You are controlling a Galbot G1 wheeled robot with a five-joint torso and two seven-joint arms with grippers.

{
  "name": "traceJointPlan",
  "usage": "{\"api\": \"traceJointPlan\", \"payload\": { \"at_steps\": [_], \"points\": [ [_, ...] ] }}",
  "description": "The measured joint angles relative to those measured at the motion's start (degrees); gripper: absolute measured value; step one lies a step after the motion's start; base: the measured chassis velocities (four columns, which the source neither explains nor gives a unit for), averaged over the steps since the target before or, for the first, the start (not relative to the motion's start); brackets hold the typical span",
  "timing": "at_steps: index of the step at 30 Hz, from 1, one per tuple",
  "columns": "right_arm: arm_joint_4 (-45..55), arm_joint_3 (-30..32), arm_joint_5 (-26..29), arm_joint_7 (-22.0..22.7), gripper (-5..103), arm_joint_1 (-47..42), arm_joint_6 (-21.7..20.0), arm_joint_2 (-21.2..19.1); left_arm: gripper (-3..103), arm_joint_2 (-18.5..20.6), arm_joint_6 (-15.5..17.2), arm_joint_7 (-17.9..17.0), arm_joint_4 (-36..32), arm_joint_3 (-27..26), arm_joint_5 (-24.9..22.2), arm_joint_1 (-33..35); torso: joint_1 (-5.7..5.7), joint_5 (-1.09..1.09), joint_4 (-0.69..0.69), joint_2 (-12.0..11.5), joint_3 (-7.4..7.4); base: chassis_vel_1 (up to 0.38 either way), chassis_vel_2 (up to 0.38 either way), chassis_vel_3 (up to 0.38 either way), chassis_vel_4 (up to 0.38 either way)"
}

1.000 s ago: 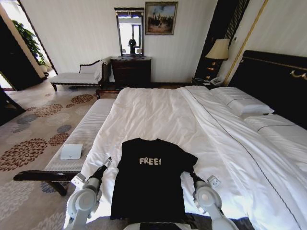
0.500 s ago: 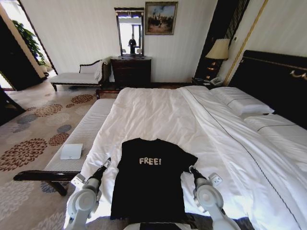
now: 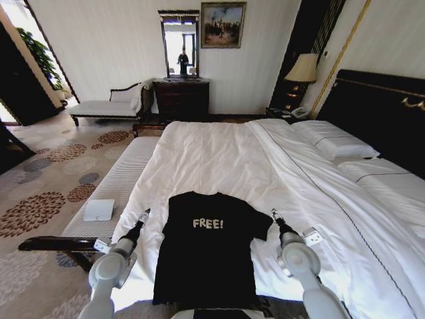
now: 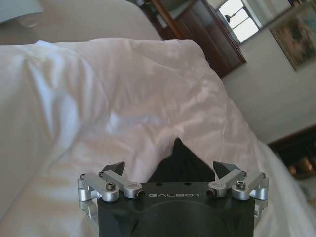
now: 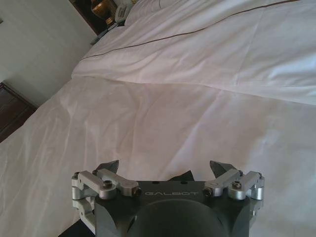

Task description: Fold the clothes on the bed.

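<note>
Bright daylight, window [image 3: 180, 43] glare, washed-out duvet [image 3: 219, 159], edges bowed, wrist views soft

One black T-shirt [image 3: 207, 246], one bed [image 3: 219, 159], two pillows [image 3: 335, 143], two claws [image 3: 143, 214].

Pale striped walls [image 3: 119, 46] catching daylight, framed painting [image 3: 223, 24] hanging beside a mirror [image 3: 179, 44] over a dark dresser [image 3: 181, 98], lamp [image 3: 303, 68] standing on the nightstand, floral carpet [image 3: 46, 186] spreading under a chaise [image 3: 106, 106].

We see a matt black T-shirt [image 3: 206, 249] of soft cloth on the bed [image 3: 219, 156] with its smooth, creased white cotton. Each tool, left [image 4: 172, 173] and right [image 5: 165, 170], shows brushed metal links on matt black plastic.
</note>
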Motion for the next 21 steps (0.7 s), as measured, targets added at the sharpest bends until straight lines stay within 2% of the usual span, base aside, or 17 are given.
{"api": "traceJointPlan", "payload": {
  "at_steps": [1,2,3,5,6,7,9,10,12,13,14,15,17,18,21],
  "points": [
    [-0.62,0.02,0.16,0.04,100,0.07,-0.05,0.03,100,-0.25,-0.96,3.98,0.42,2.83,10.5,1.12,0.0,0.01,0.0,0.0,0.0,0.0,0.0,0.0,0.0],
    [-1.01,0.01,0.18,0.07,100,0.07,-0.17,0.12,100,-0.24,-2.01,6.26,0.81,4.58,16.79,1.77,0.0,0.01,-0.02,0.0,0.0,0.0,0.0,0.0,0.0],
    [-1.01,0.01,0.18,0.07,100,0.07,-0.17,0.12,100,-0.24,-2.01,6.26,0.81,4.58,16.79,1.77,0.0,0.01,-0.02,0.0,0.0,0.0,0.0,0.0,0.0],
    [-1.57,-0.07,0.2,0.16,100,0.07,-0.5,0.43,100,0.19,-4.39,9.23,1.22,6.99,25.28,3.01,0.0,0.01,-0.01,0.0,0.0,0.0,0.0,0.0,0.0],
    [-1.57,-0.07,0.2,0.16,100,0.07,-0.5,0.43,100,0.19,-4.39,9.23,1.22,6.99,25.28,3.01,0.0,0.01,-0.01,0.0,0.0,0.0,0.0,0.0,0.0],
    [-1.77,-0.09,0.2,0.2,100,0.07,-0.59,0.57,100,0.52,-5.73,10.31,1.49,7.66,28.68,3.63,0.0,0.01,-0.01,0.0,0.0,0.0,0.0,0.0,0.0],
    [-2.12,-0.1,0.21,0.28,100,0.06,-0.7,0.68,100,1.08,-7.56,11.14,1.88,8.29,31.93,4.64,0.0,0.01,0.0,0.0,0.0,0.0,0.0,0.0,0.0],
    [-2.34,-0.12,0.21,0.31,100,0.05,-0.74,0.72,100,1.12,-7.93,10.34,1.8,8.36,29.49,4.87,0.0,0.01,0.0,0.0,-0.01,0.0,0.0,0.0,0.0],
    [-2.54,-0.2,0.21,0.35,100,0.01,-0.79,0.76,100,0.59,-7.19,5.96,0.78,7.96,19.46,4.24,0.0,0.0,0.0,0.0,-0.01,0.0,0.0,0.0,0.0],
    [-2.54,-0.2,0.21,0.35,100,0.01,-0.79,0.76,100,0.59,-7.19,5.96,0.78,7.96,19.46,4.24,0.0,0.0,0.0,0.0,-0.01,0.0,0.0,0.0,0.0],
    [-2.61,-0.26,0.21,0.36,100,0.02,-0.81,0.81,100,0.23,-6.43,2.83,0.25,7.57,13.92,3.5,0.0,0.0,0.0,0.0,-0.01,0.0,0.0,0.0,0.0],
    [-2.68,-0.43,0.18,0.43,100,0.02,-0.89,0.91,100,-0.44,-5.06,-2.29,-0.42,6.66,4.27,2.07,0.0,0.01,-0.01,0.0,-0.01,0.0,0.0,0.0,0.0],
    [-2.71,-0.69,0.07,0.58,100,0.03,-1.06,1.12,100,-1.21,-3.14,-7.26,-0.52,5.46,-6.87,0.1,0.0,0.0,-0.01,0.0,-0.01,0.0,0.0,0.0,0.0],
    [-2.71,-0.69,0.07,0.58,100,0.03,-1.06,1.12,100,-1.21,-3.14,-7.26,-0.52,5.46,-6.87,0.1,0.0,0.0,-0.01,0.0,-0.01,0.0,0.0,0.0,0.0],
    [-2.71,-1.05,-0.2,0.78,100,-0.1,-1.33,1.43,100,-1.99,-1.58,-9.47,0.41,4.98,-12.85,-1.52,0.0,0.0,-0.01,0.0,-0.01,0.0,0.0,0.0,0.0]
  ]
}}
